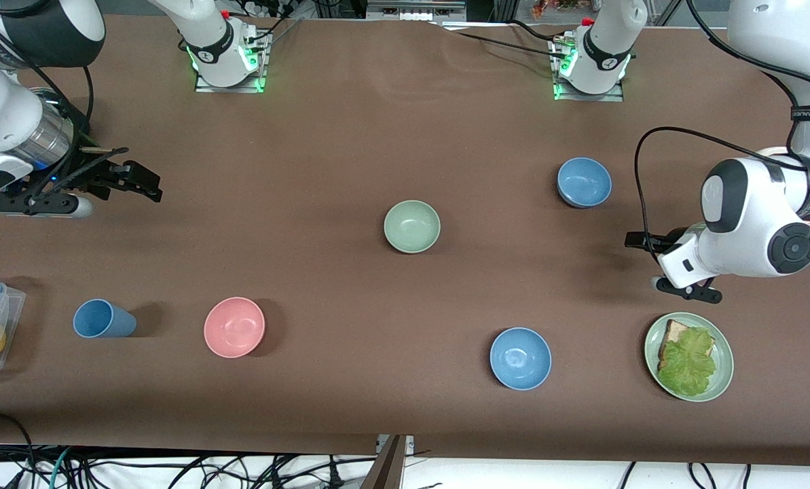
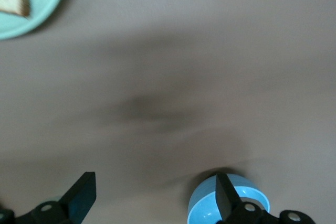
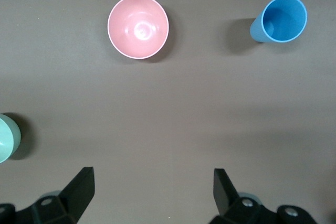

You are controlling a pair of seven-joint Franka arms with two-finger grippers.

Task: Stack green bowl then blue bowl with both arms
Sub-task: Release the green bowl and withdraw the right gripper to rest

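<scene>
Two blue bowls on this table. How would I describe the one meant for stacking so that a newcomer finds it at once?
Start at the left arm's end of the table and find the green plate with bread and lettuce. Two blue bowls sit there: the blue bowl to be stacked is the one farther from the front camera. It is a clear blue, while the other blue bowl sits beside the plate.

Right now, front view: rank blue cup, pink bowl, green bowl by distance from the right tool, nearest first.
From the right tool, open over bare table at the right arm's end:
1. Blue cup, standing upright, nearer the camera.
2. Pink bowl, beside the cup.
3. Green bowl, mid-table.
</scene>
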